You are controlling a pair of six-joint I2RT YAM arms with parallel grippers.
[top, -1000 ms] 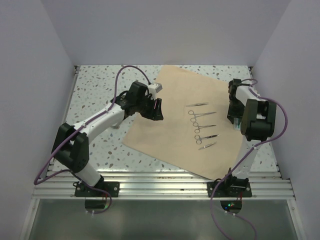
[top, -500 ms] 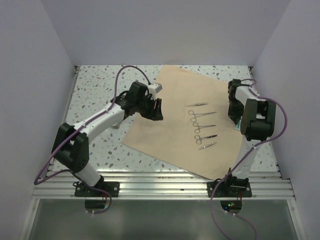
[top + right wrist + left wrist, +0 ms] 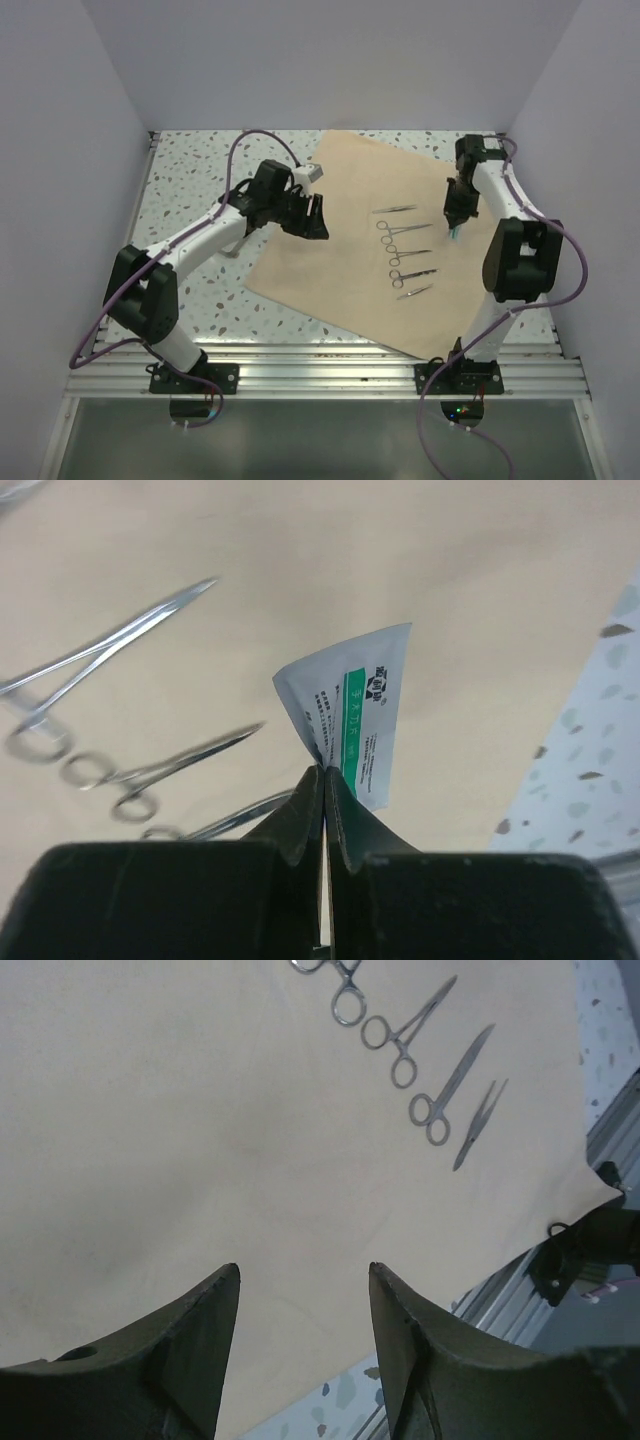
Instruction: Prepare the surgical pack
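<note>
At the left, a speckled counter is seen, with the left arm stretched across it toward the centre. The left tool is held over the left part of the tan wrap sheet; in the left wrist view the left tool is shown with its jaws spread apart and nothing between them, only the bare wrap sheet below. The wrap sheet is laid flat on the counter, turned so that one corner points toward the near rail and another toward the far wall. On its right half a column of thin steel instruments is laid out, each one apart from the next; ring-handled pieces are set in the middle, and a plain tweezer-like piece is placed at each end. Some of these instruments are also caught at the top of the left wrist view. Just to the right of the column, the right tool is positioned over the sheet. In the right wrist view the right tool is seen clamped tight on the lower corner of a small white packet with a green band and printed text, which juts out beyond the fingertips. Whether the packet is touching the sheet cannot be told. The blurred instruments are seen to its left.
</note>
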